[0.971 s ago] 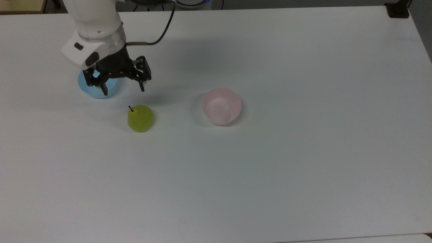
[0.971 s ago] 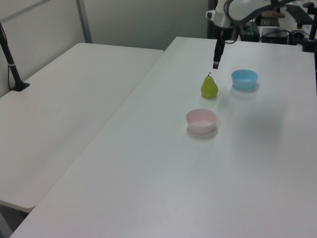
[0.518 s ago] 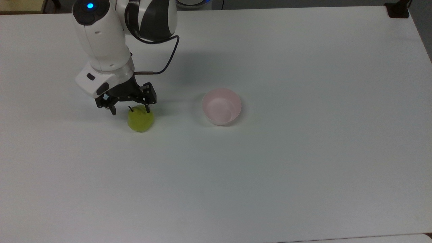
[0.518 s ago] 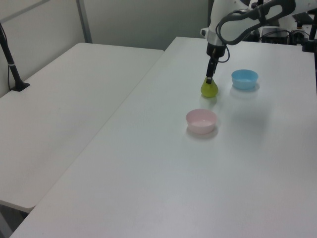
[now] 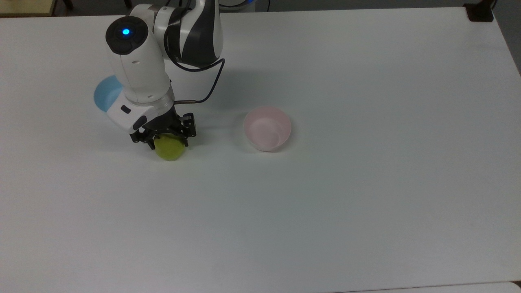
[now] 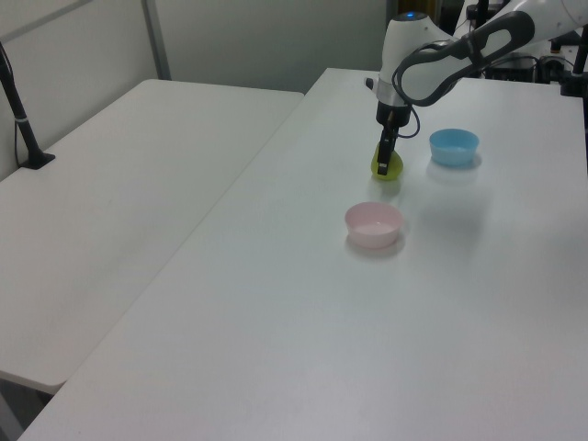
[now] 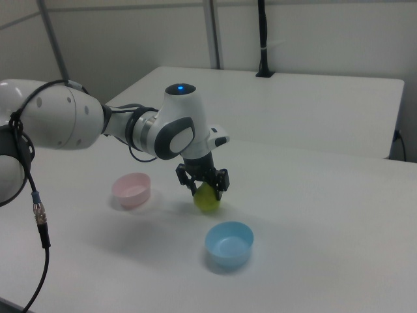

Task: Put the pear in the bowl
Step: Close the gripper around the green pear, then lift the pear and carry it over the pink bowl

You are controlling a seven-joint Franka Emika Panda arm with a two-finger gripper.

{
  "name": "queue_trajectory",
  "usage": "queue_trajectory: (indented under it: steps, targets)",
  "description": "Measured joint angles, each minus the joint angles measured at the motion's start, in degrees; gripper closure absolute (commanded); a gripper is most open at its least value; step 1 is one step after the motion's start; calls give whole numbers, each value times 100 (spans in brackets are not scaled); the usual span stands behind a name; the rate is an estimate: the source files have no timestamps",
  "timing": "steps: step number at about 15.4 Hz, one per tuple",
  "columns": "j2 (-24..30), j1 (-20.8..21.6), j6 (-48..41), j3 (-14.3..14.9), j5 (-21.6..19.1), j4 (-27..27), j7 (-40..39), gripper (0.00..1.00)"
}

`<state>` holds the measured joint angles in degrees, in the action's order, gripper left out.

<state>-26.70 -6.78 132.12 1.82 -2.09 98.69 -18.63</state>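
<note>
My tool [image 5: 167,140] straddles the pear [image 5: 170,150] on the tabletop [image 5: 366,183], fingers spread on either side of its top, not visibly clamping it.

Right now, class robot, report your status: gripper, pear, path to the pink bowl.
Gripper down over pear, fingers straddling it, open. Pear on table, not lifted. Pink bowl empty; bare table between. Blue bowl off the path.

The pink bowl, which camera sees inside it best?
The top view: it looks straight down into the pink bowl, showing its whole bare inside. The left view and the right view see it from the side, mostly outer wall with a slice of the inside.
</note>
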Motion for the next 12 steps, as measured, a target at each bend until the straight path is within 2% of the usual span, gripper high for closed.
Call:
queue_trajectory:
  steps: [7,12]
  targets:
    - [49,43,0,-18,0,-95,0,86]
    - [488,132,-565,-28,129,-209,-1,83]
